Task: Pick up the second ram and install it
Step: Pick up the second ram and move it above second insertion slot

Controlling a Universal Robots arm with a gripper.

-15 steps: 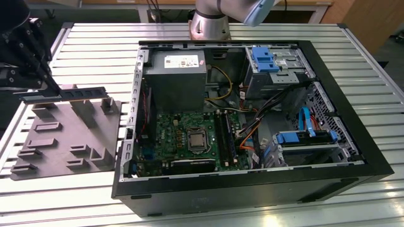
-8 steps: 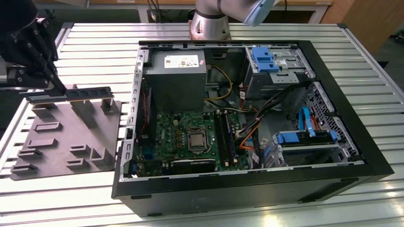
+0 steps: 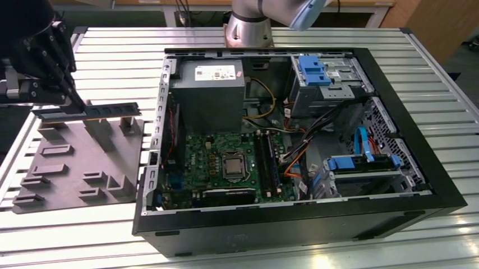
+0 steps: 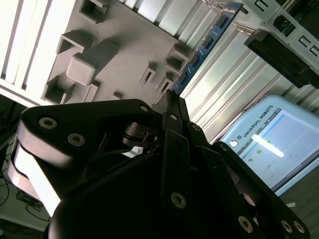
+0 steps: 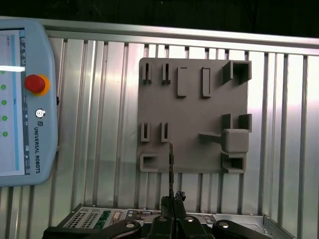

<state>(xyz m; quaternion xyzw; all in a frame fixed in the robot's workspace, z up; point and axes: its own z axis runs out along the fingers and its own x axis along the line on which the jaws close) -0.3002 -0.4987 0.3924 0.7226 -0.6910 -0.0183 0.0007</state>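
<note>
Gripper (image 3: 80, 105) closed tight on the second ram (image 3: 112, 109), fingers pinching its flat faces, the stick being a thin, long, dark board with a row of small chips, held on edge and roughly level over the grey plastic tray (image 3: 75, 159); contact with the tray cannot be determined.

Even light, strong glare on slatted table (image 3: 314, 259)

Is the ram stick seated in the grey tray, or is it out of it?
Out, it seems: the gripper is shut on the second ram and holds it level above the blocks of the grey tray.
</note>
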